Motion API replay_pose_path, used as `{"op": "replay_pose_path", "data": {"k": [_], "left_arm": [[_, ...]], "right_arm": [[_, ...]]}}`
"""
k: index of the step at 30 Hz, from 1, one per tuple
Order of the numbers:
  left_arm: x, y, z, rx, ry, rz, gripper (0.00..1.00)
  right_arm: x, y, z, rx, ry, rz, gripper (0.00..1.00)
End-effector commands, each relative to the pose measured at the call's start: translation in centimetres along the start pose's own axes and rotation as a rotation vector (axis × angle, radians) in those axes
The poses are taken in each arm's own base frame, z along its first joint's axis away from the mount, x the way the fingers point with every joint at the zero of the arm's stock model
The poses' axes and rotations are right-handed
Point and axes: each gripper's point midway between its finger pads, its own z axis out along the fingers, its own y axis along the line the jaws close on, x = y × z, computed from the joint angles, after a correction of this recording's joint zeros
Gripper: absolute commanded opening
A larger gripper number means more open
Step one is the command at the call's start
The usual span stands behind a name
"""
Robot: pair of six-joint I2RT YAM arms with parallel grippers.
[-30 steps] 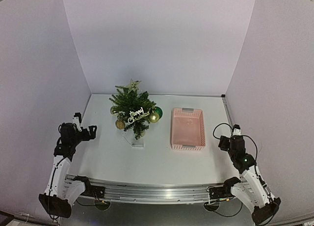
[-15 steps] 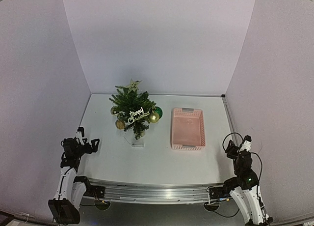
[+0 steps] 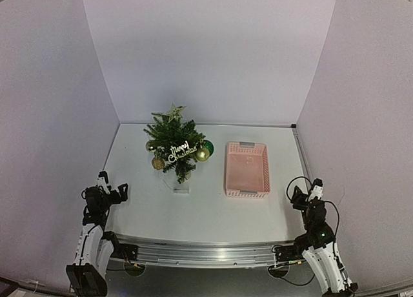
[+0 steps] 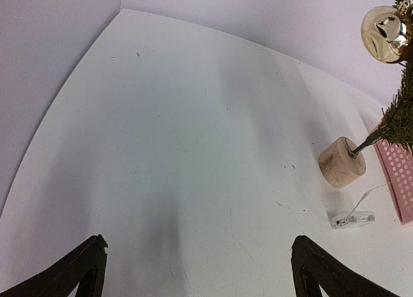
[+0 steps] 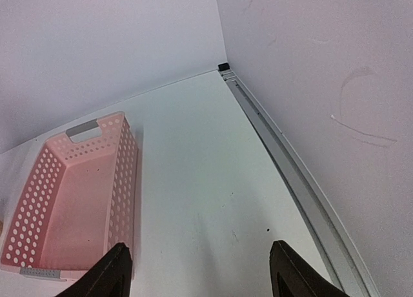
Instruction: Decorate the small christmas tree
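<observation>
The small christmas tree (image 3: 175, 145): I see it upright on the white table (image 3: 148, 206), left of centre and towards the back wall, on a short trunk set in a pale round base (image 4: 342, 163).
Its trimmings: a gold star (image 3: 173, 112) at the top, a white "Merry Christmas" sign (image 3: 182, 150) across the front, gold baubles (image 3: 202, 154) low on both sides and a green bauble (image 3: 208, 146) on the right. A thin wire runs from the tree down to a small clear battery pack (image 4: 353, 218) lying on the table just in front of the base.
Left gripper (image 3: 113, 183): low at the near left edge of the table, its fingers (image 4: 84, 265) spread wide with only bare table showing between them. From my left wrist camera the tree's base stands beyond and to the right of the right-hand finger, well apart from it, with one gold bauble (image 4: 384, 24) hanging at the top right corner.
Right gripper (image 3: 305, 188): low at the near right edge, fingers (image 5: 106, 274) likewise parted over bare table. The tree lies well apart to its left.
Pink basket (image 3: 246, 169): it sits between the tree and the right gripper, just right of the tree. On my right wrist camera its perforated wall (image 5: 122, 181) lies ahead and left of the left-hand finger; the tree is outside that view.
</observation>
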Motion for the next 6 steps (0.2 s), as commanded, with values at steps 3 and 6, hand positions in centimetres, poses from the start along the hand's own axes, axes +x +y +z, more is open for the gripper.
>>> {"op": "replay_pose_path", "data": {"k": [3,6], "left_arm": [[-2.58,0.41,-0.35,-0.041,-0.065,-0.01,1.0],[-2.64,0.61,-0.3,-0.053,-0.062,-0.017,1.0]], "right_arm": [[-0.38,0.84,-0.06,-0.077,-0.089,0.049,0.71],[-0.45,0.82,-0.18,-0.081,-0.098,0.052,0.71]]}}
